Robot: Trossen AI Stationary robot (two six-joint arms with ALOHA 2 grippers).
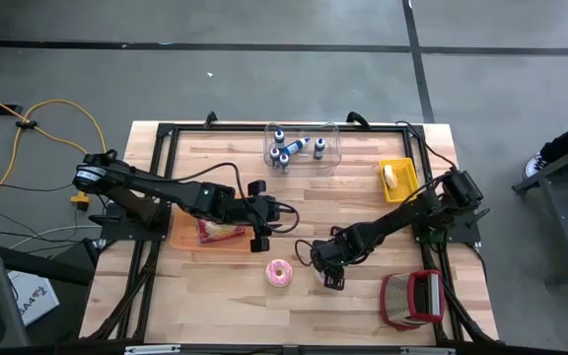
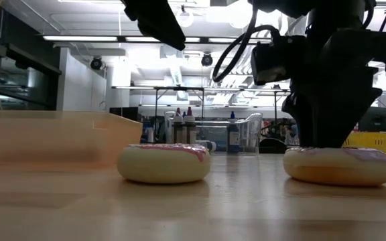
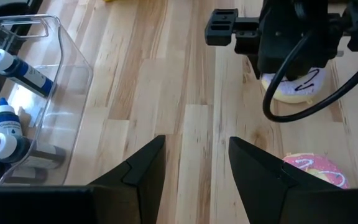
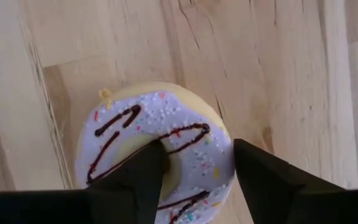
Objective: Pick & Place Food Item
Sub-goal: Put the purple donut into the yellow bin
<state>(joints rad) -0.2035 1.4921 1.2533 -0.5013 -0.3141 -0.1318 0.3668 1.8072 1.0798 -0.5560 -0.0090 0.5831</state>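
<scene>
Under my right gripper [image 4: 194, 168] the lilac-iced doughnut [image 4: 157, 146] lies flat on the surface [image 4: 278, 68], my fingers spread apart, one over its hole and one near its rim. Closing like this could pinch only one side and tip or squash it. My left gripper [image 3: 196, 165] hangs open nearby, near the pink doughnut [image 1: 280, 273].

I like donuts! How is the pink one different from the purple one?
The pink donut has pink icing; the purple donut has pale purple icing with dark squiggles and sprinkles. The pink donut lies free; the right gripper straddles the purple donut. Both lie flat on the table.
</scene>
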